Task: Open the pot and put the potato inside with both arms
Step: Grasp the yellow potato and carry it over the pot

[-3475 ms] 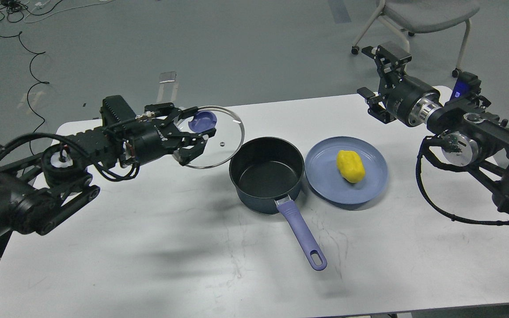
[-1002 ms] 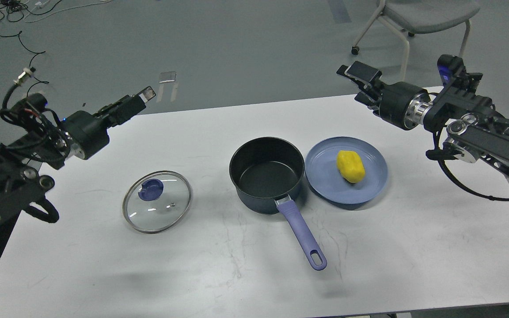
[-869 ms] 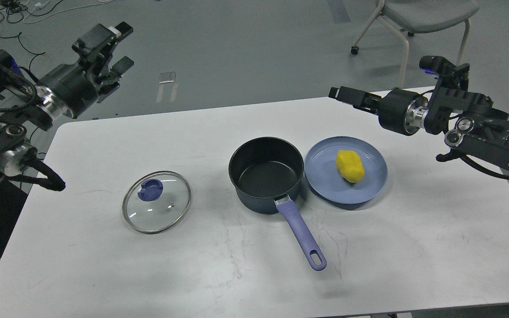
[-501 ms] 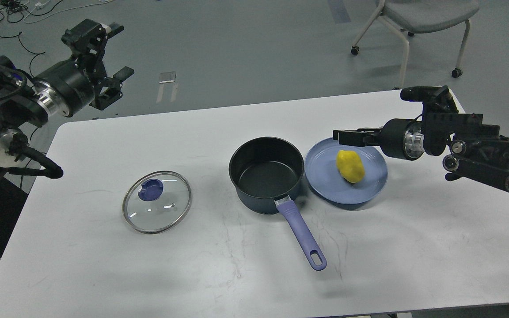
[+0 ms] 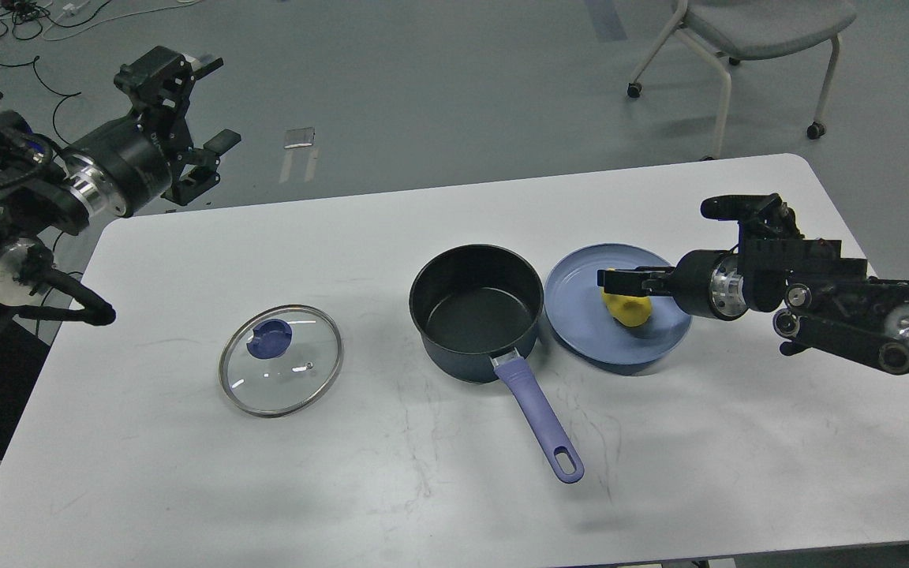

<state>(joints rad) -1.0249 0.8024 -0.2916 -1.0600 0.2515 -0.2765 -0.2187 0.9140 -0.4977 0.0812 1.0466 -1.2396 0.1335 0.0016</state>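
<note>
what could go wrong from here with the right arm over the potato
The right hand reaches sideways across the potato, seen edge-on, so a poor grip may let the lumpy potato slip. The plate lies right beside the pot, so a push could slide it into the pot. The pot's handle sticks out towards the robot and could be snagged on the way over.

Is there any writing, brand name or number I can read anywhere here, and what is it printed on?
No text here can be read.
Left claw: faint pale lettering on the round black housing behind it, too small and blurred to read.
Pot, lid, plate, potato, right claw: no markings visible.
</note>
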